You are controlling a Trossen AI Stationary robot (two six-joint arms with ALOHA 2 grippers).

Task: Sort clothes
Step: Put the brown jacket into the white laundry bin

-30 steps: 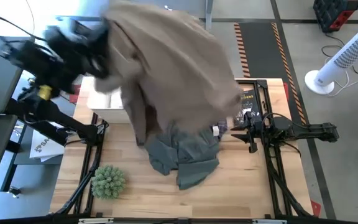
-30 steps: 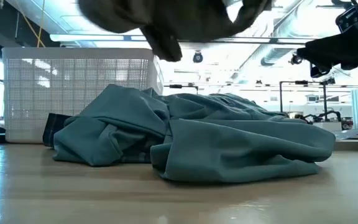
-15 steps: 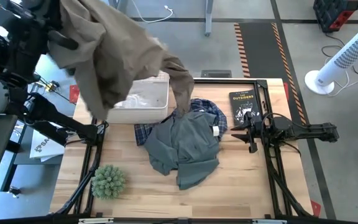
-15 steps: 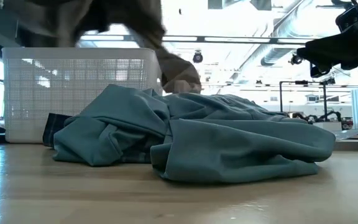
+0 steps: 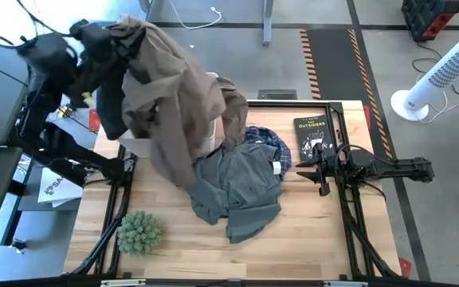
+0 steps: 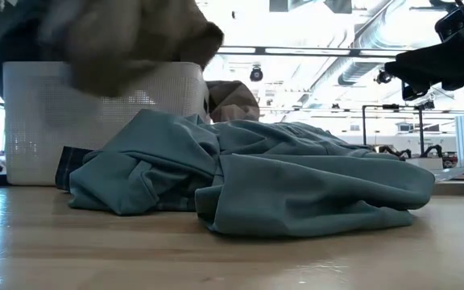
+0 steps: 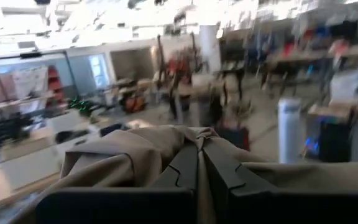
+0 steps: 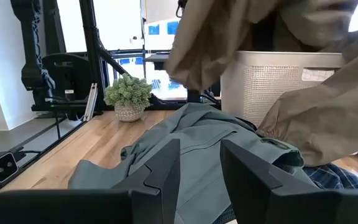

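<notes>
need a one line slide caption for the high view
Left gripper lifts the taupe-brown garment over the white basket; right gripper waits open beside the grey-green T-shirt.

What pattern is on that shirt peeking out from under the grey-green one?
The shirt is blue plaid with white lines, tucked under the grey-green T-shirt. The high view shows it best.

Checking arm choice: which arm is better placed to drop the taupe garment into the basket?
Left. Its claw is shut on the taupe garment, held above the white basket. The right claw sits open and empty beside the black book.
</notes>
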